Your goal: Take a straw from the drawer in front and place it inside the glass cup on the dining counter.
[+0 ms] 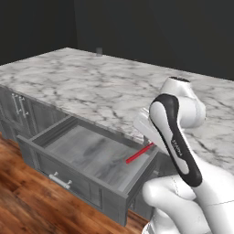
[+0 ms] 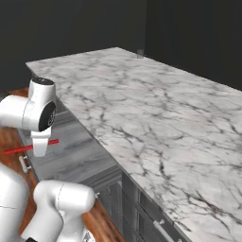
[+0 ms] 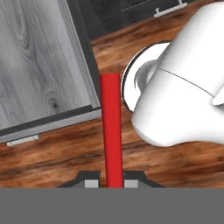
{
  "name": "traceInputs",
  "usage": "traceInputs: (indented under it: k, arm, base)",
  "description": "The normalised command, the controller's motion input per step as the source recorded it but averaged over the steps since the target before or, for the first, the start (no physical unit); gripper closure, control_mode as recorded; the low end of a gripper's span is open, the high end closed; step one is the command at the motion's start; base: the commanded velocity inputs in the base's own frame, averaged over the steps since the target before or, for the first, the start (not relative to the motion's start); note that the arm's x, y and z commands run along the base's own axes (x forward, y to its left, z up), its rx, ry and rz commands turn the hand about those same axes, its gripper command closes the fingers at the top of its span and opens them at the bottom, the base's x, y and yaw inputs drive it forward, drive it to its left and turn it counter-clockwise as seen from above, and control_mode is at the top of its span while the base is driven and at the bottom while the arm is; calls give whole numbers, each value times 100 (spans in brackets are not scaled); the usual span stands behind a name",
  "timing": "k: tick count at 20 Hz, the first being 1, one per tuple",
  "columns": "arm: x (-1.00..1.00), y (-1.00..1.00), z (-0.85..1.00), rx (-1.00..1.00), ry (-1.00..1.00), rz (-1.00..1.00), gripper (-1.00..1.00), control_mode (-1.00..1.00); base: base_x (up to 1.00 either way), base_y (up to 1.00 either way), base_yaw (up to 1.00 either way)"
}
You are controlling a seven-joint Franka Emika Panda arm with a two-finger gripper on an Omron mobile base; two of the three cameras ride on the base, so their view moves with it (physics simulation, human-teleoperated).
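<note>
The bright red straw (image 3: 111,127) is pinched between my gripper's (image 3: 111,182) two dark fingertips and runs straight away from the hand. In the base views the straw (image 1: 139,153) (image 2: 23,149) hangs level, just above the right end of the open drawer (image 1: 87,151) (image 2: 71,151). The drawer's pale grey inside (image 3: 39,65) is bare. My gripper (image 2: 40,147) points down, shut on the straw near one end. The small glass cup (image 1: 99,51) (image 2: 140,53) stands far off at the back edge of the white marble dining counter (image 1: 105,87) (image 2: 156,113).
Wooden floor (image 3: 65,157) lies under the straw's far end and in front of the drawer. The drawer's silver bar handle (image 1: 60,181) sticks out toward me. Narrower grey cabinet fronts (image 1: 18,107) (image 2: 156,222) flank the drawer under the counter's thick edge.
</note>
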Motion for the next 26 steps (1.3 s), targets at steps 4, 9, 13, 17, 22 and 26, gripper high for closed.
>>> traceInputs:
  k: [4,9,13,17,22,26]
  arm:
    - [-10,0,11,0,0,0,100,-100]
    - [-11,0,0,0,0,0,100,-100]
    - [-41,0,0,0,-1,0,100,100]
    - [0,0,0,0,0,0,100,100]
    - [0,0,0,0,0,0,100,100]
    - [0,0,0,0,0,0,100,100]
  base:
    - [0,0,0]
    - [0,0,0]
    - [-25,0,0]
    - [-100,9,0]
    - [-81,61,0]
    - [-4,100,-22]
